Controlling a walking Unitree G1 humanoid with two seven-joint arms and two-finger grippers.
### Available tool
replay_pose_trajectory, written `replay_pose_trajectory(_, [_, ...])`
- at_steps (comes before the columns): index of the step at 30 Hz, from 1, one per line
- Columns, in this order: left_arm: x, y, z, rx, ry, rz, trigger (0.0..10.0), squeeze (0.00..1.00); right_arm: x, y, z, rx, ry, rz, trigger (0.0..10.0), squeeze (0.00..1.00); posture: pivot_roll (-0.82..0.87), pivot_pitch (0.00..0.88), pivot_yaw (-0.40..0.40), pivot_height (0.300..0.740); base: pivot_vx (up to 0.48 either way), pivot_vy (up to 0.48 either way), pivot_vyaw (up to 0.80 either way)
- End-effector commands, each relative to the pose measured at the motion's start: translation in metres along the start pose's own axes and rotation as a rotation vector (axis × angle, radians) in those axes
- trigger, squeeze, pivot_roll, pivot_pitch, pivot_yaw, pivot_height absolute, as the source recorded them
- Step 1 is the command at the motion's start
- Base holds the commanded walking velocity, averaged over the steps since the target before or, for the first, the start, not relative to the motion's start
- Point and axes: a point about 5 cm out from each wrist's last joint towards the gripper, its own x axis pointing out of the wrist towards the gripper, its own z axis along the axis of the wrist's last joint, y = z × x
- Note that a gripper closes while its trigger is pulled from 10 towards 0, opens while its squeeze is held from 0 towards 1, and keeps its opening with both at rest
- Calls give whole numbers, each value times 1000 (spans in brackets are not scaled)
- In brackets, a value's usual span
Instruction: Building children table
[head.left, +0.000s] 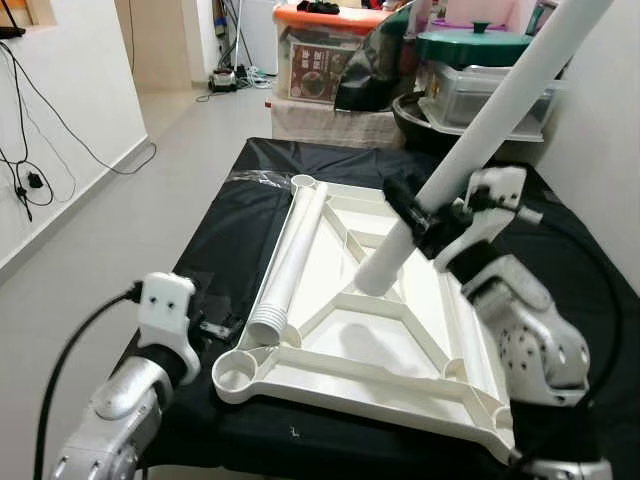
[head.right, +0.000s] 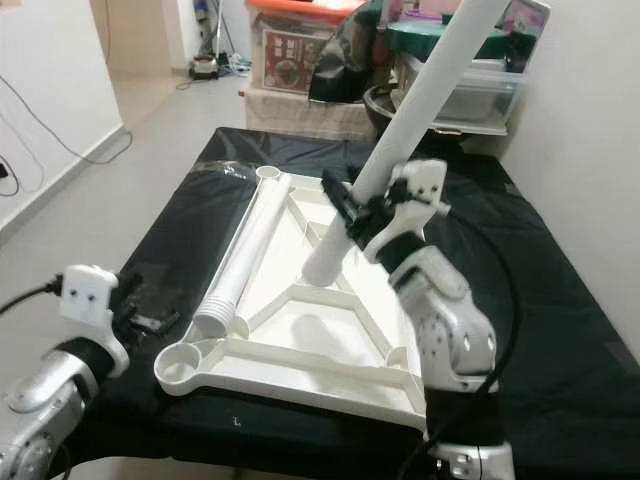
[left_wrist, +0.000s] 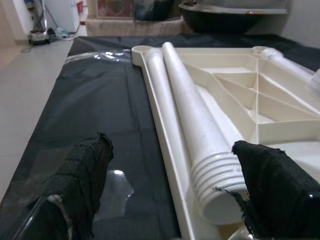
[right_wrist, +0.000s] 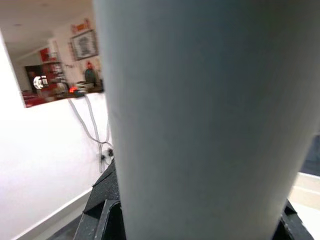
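One white tabletop (head.left: 400, 345) lies underside up on my black-covered table (head.left: 220, 210). Four white legs: two rest along the tabletop's left rim, one along its right rim, one (head.left: 490, 130) tilts in my right gripper (head.left: 425, 215), fingers clamped around it. My left gripper (left_wrist: 175, 185) gapes wide, holding nothing, at a lying leg's threaded end. Storage boxes (head.left: 325, 55) crowd behind.

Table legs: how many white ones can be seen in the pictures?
4. Two table legs lie on the upturned tabletop along its left edge and one along its right edge; the other leg is held tilted in the right gripper. More may be hidden.
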Motion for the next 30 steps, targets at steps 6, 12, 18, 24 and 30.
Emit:
replay_pose_trajectory(6, [0,-3,2,15,-16,-6,10000,0,-4,3,0,-9,-3,-16,10000,0,35,0,-95,740,0,0,0])
replay_pose_trajectory(12, [4,-5,5,24,-32,-1,10000,0,0,9,-5,13,-5,-26,10000,0,41,0,-94,740,0,0,-77])
replay_pose_trajectory(18, [8,-7,6,25,-38,7,10000,0,0,17,-9,61,21,-19,10000,0,38,0,-94,740,0,0,-726])
replay_pose_trajectory(24, [10,-8,5,31,-39,4,10000,0,-1,20,-9,58,24,-3,10000,0,35,0,-91,740,0,0,-771])
replay_pose_trajectory(30, [11,-10,7,25,-50,-9,10000,0,0,25,-7,56,14,21,10000,0,35,0,-89,740,0,0,-770])
